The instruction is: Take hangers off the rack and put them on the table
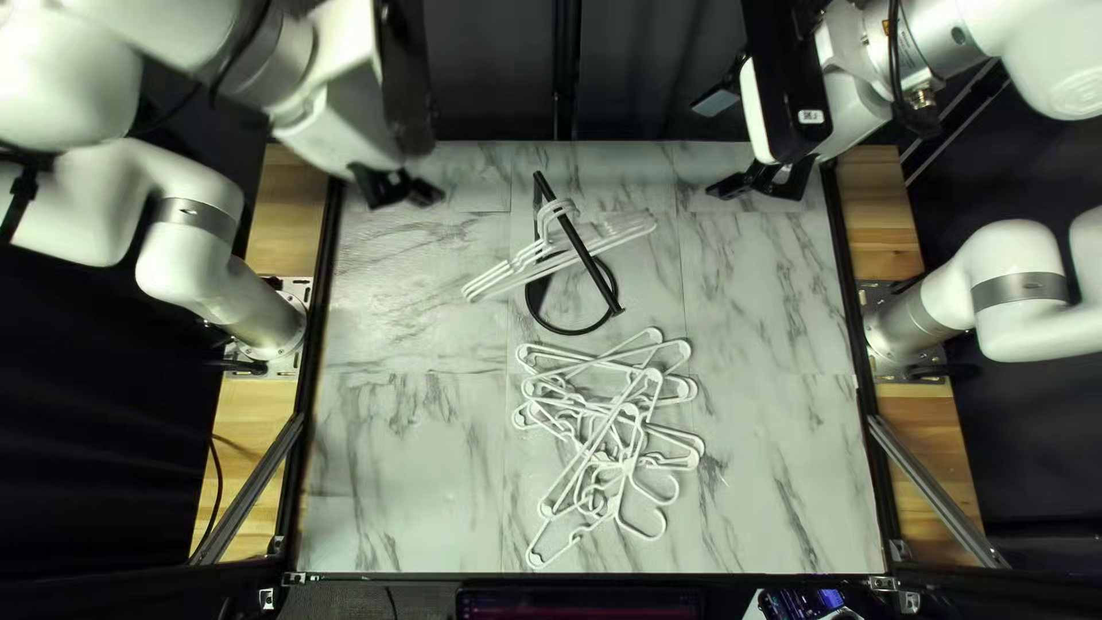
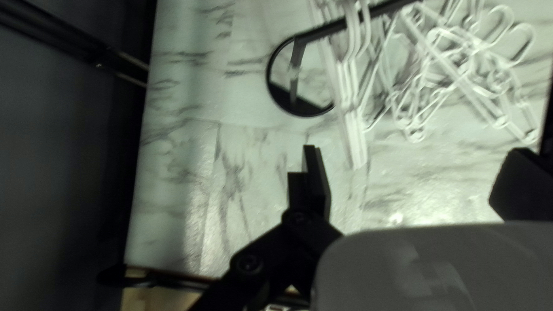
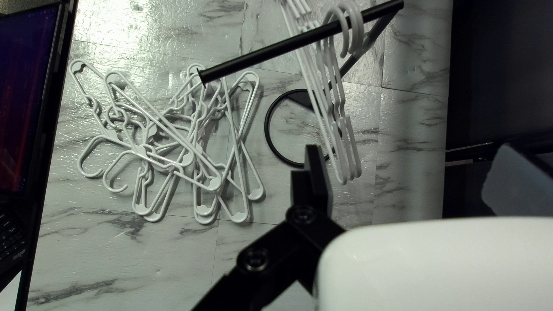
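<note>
Marbled table (image 1: 402, 459); hangers (image 3: 214, 183) piled; right arm (image 1: 1016, 243) bears label (image 1: 811, 116).

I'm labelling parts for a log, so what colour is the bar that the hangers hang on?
The bar is plain black; it shows best in the right wrist view.

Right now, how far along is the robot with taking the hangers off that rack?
The loose pile of white plastic hangers on the marble-patterned table looks done. Nothing is in hand: the left end effector and right end effector are both open and empty. Left to do: the few white hangers hanging on the black metal rack.
</note>
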Robot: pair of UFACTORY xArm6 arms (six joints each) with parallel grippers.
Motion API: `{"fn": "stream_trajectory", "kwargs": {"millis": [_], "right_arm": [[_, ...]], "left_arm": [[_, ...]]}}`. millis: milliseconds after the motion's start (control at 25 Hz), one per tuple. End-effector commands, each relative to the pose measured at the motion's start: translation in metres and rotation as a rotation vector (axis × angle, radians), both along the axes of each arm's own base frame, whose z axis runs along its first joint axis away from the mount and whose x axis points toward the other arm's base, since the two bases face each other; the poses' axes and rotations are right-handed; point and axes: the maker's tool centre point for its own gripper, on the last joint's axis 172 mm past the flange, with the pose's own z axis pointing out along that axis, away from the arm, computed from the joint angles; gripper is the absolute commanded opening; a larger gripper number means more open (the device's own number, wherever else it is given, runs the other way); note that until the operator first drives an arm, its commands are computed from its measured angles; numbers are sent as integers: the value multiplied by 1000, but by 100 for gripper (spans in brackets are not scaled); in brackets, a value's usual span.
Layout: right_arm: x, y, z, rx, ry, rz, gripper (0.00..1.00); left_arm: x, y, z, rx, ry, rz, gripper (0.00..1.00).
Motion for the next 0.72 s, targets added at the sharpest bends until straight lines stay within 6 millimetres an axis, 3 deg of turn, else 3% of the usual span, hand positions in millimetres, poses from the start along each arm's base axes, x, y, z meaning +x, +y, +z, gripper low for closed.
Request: {"fn": "stream_trajectory", "kwargs": {"millis": [40,200,440,560,720], "right_arm": [[0,0,0,0,0,0,100],[0,0,0,0,0,0,100],[0,0,0,0,0,0,100],[0,0,0,0,0,0,100],[0,0,0,0,0,0,100]], "left_arm": [[12,-1,16,52,-49,66,100],[10,12,24,136,-70,79,100],[9,48,33,201,-86,53,100],[8,52,41,204,-84,34,100],[7,46,35,201,-73,17,100]]}}
